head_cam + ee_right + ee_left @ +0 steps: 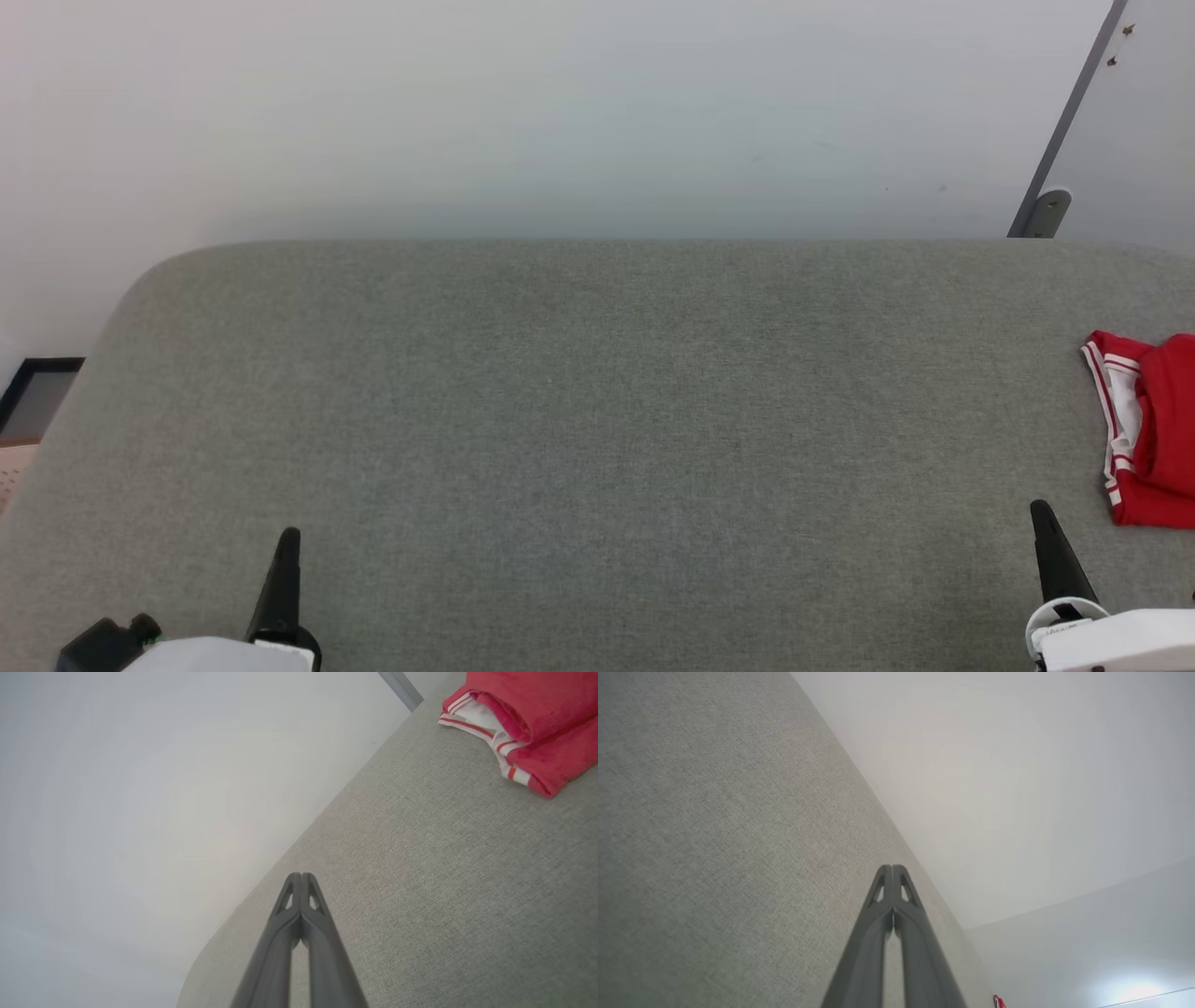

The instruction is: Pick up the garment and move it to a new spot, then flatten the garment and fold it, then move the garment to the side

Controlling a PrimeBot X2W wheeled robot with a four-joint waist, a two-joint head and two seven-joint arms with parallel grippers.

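The garment (1154, 431), red with white and red-white striped trim, lies folded at the far right edge of the grey fabric surface (597, 420), partly cut off by the head view's edge. It also lies at the top right of the right wrist view, the garment (528, 714). My right gripper (1042, 511) is shut and empty, low at the right, a short way in front of and left of the garment. In its own view the right gripper (301, 875) has its tips pressed together. My left gripper (289, 534) is shut and empty at the lower left, far from the garment; the left gripper (892, 867) shows closed tips.
A pale wall (560, 112) rises behind the grey surface. A grey slanted post with a bracket (1050, 210) stands at the back right. A dark framed object (37, 397) and a beige perforated piece (14, 467) sit off the surface's left edge.
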